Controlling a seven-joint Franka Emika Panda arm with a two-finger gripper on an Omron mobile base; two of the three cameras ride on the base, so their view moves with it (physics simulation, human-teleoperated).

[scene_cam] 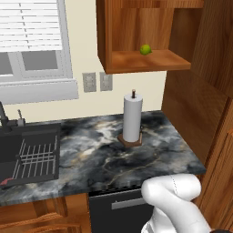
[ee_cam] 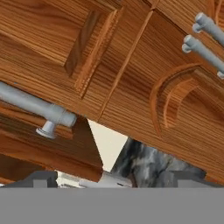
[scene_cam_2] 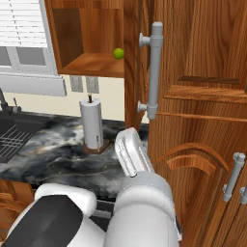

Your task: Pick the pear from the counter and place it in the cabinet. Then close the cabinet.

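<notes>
The pear sits on the shelf bottom of the open wall cabinet, near the shelf's back, above the dark marbled table. No brand, label or legible writing appears anywhere in the kitchen. The end effector is cut off at the bottom of the hand view, where its two dark fingertips stand far apart with nothing between them; it faces wood panelling and grey bar handles at close range. In the right base view the cabinet door stands open, its long vertical handle close beside the white arm, and the door hides the cabinet's right side. A white paper towel roll stands upright on the table below the cabinet. The black sink with its rack is cropped at the left edge. Two wall outlets and a blind-covered window line the wall.
</notes>
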